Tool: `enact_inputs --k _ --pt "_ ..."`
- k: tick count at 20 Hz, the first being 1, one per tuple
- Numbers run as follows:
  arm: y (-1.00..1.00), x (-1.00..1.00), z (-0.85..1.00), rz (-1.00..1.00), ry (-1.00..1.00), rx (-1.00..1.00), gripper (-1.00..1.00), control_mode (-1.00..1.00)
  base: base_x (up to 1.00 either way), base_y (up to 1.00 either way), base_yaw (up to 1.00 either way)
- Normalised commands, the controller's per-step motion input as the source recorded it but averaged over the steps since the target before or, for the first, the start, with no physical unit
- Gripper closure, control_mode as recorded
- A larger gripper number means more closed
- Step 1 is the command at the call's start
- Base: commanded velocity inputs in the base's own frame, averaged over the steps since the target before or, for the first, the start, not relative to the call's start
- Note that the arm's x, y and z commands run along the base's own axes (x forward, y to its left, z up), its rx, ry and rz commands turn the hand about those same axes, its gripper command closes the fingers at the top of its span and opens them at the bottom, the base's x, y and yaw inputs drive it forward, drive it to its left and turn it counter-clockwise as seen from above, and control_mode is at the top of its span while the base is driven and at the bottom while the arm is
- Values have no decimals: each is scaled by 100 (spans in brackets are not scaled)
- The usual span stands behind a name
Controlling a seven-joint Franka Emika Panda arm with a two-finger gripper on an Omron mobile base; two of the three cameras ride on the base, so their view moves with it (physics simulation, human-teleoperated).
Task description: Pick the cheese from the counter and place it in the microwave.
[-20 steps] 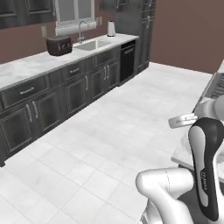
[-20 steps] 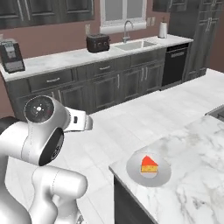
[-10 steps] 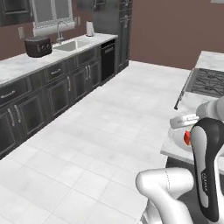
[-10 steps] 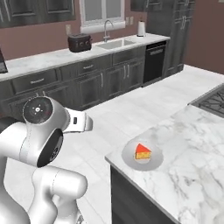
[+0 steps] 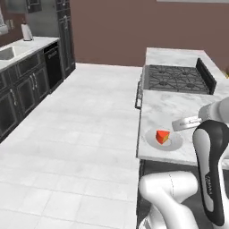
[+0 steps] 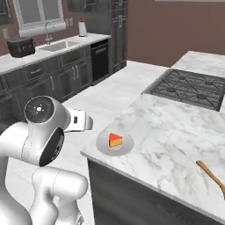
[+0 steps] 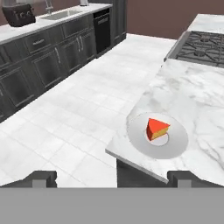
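1. We see the cheese (image 5: 163, 136) (image 6: 115, 140) (image 7: 156, 128), a small red-orange wedge with a yellow face, lying on a round grey plate (image 5: 175, 143) (image 6: 103, 145) (image 7: 175, 145).
2. The plate sits at the corner of the counter (image 5: 179, 105) (image 6: 176, 132) (image 7: 197, 100) nearest the robot, close to the edge beside the open floor.
3. The black gas cooktop (image 5: 176, 78) (image 6: 189, 87) is set in the counter well beyond the plate, toward the far end.
4. Our gripper (image 7: 111, 178) stands fully open and holds nothing; its two dark fingertips (image 7: 41, 178) are spread wide, short of the counter's corner and apart from the cheese.
5. A wooden utensil (image 6: 212, 175) lies near the counter's near edge, well apart from the plate.
6. Across the floor (image 5: 80, 134) runs a second run of dark cabinets (image 6: 66, 74) with a sink (image 6: 59, 45).
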Motion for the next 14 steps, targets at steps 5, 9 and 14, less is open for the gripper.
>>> enact_inputs --k 5,9,14 --pt "0 0 0 0 0 0 -100 100 3 11 -57" --pt "0 0 0 0 0 0 -100 100 19 24 -44" --pt "0 0 0 0 0 0 -100 100 21 18 -22"
